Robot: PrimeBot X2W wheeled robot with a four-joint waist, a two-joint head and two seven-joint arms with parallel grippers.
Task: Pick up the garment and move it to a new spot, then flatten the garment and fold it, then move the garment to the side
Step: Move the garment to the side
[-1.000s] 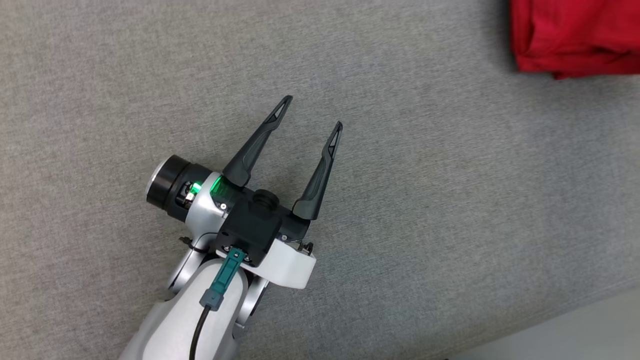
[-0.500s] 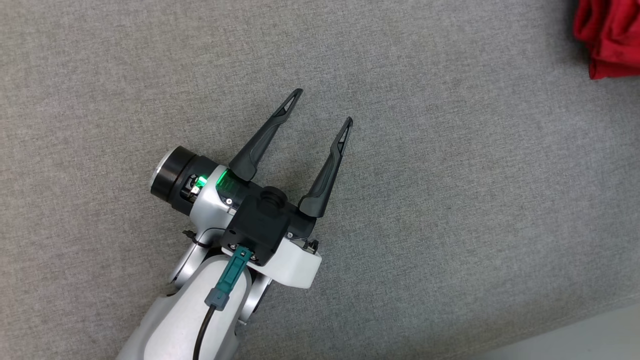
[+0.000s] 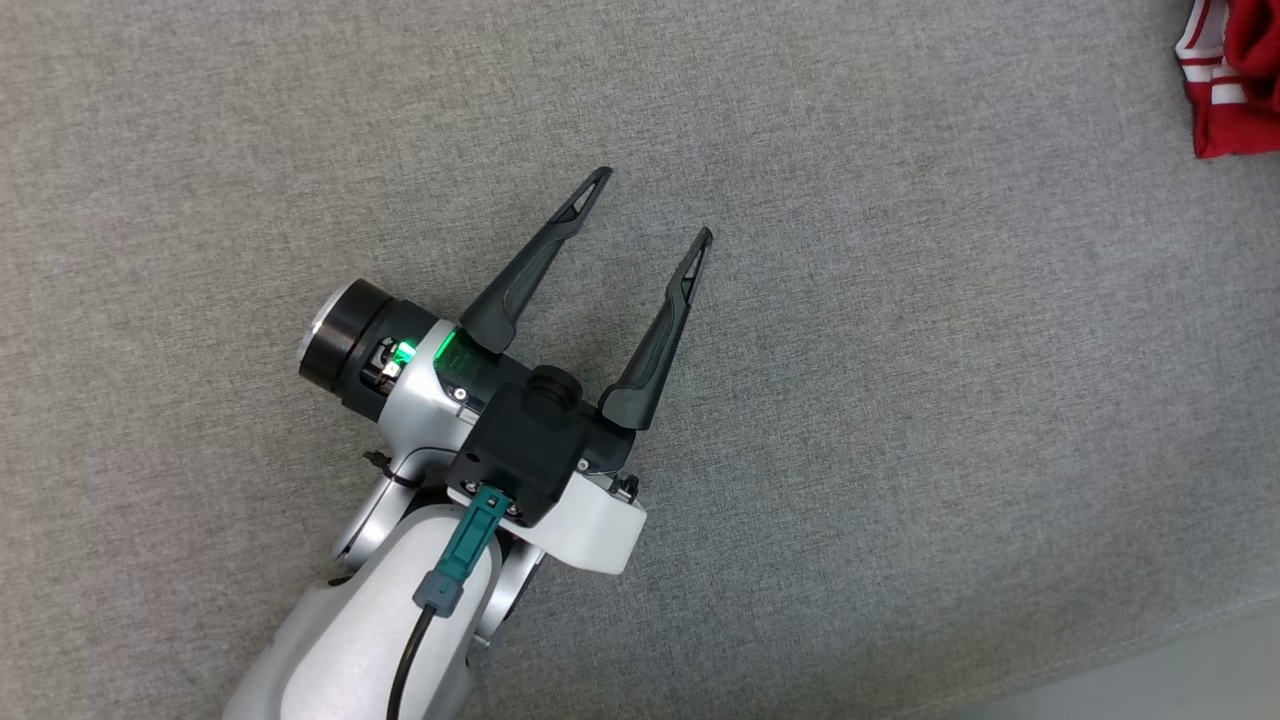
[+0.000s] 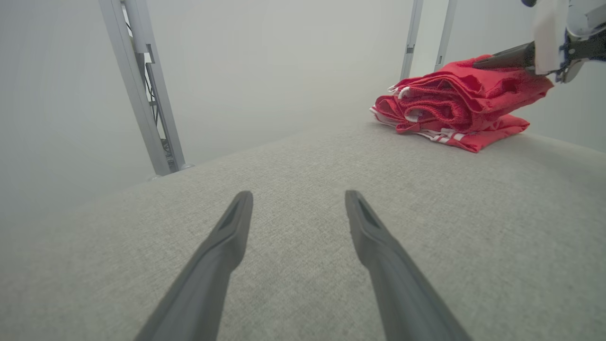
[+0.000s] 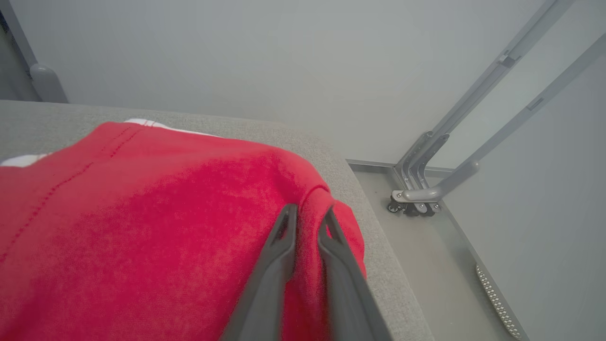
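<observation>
Right gripper [image 5: 307, 210] around garment [image 5: 142, 213] fold, left gripper [image 3: 652, 202] wide

Head looks straight down, wrist cameras low, all sharing the garment [image 3: 1240, 110]

My left pincer [image 4: 298, 195] hangs low over a pale grey woven fabric surface [image 4: 497, 227], its two long dark fingers spread wide, grey weave showing between them. Far off to the upper right a red folded garment with white stripes [image 4: 454, 102] lies on that surface, and my right pincer [image 4: 494, 59] touches its top fold. A slanted grey metal post [image 4: 142, 90] stands beyond the left edge.
</observation>
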